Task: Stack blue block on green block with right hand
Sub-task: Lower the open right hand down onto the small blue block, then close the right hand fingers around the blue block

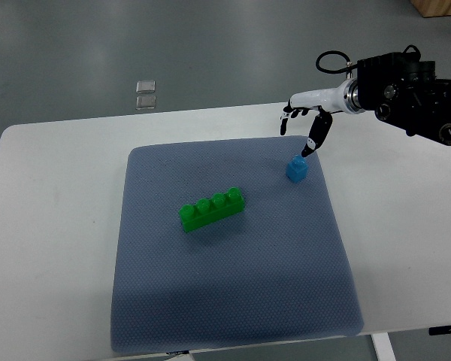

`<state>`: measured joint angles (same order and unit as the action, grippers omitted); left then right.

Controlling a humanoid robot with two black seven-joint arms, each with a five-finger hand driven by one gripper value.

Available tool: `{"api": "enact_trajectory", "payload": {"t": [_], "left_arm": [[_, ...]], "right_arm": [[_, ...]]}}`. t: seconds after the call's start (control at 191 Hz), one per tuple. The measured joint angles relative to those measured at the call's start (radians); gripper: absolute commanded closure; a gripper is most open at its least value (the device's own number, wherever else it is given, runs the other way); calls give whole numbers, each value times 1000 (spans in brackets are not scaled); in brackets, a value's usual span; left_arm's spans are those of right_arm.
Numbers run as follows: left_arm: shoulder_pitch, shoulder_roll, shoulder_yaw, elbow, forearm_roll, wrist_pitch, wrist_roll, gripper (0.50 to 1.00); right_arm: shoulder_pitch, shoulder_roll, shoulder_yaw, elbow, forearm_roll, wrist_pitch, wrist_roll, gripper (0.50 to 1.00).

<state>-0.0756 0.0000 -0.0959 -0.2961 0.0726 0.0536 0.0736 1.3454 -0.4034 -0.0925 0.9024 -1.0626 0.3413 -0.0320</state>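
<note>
A small blue block (296, 168) stands on the grey-blue mat (233, 301) near its far right corner. A long green block (212, 208) with a row of studs lies near the mat's middle, to the left of and nearer than the blue one. My right hand (304, 125) comes in from the right edge and hovers just above and behind the blue block. Its fingers are spread and point down, and it holds nothing. One fingertip (307, 153) is close over the blue block's top. The left arm is out of view.
The mat lies on a white table (52, 226). Two small clear square objects (146, 93) lie on the grey floor beyond the table's far edge. The black forearm (413, 94) extends over the table's right side.
</note>
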Motion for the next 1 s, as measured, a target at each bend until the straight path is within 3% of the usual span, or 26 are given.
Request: {"api": "enact_trajectory", "payload": {"t": [0.204,1.0], "left_arm": [[0,0,0,3,1,0,0,500],[0,0,1,7,0,1,0,500]], "right_arm": [[-42,16,2,-17,-9,-21,0,595],[-121,68,2,-73,-106,-73,51,703]]}}
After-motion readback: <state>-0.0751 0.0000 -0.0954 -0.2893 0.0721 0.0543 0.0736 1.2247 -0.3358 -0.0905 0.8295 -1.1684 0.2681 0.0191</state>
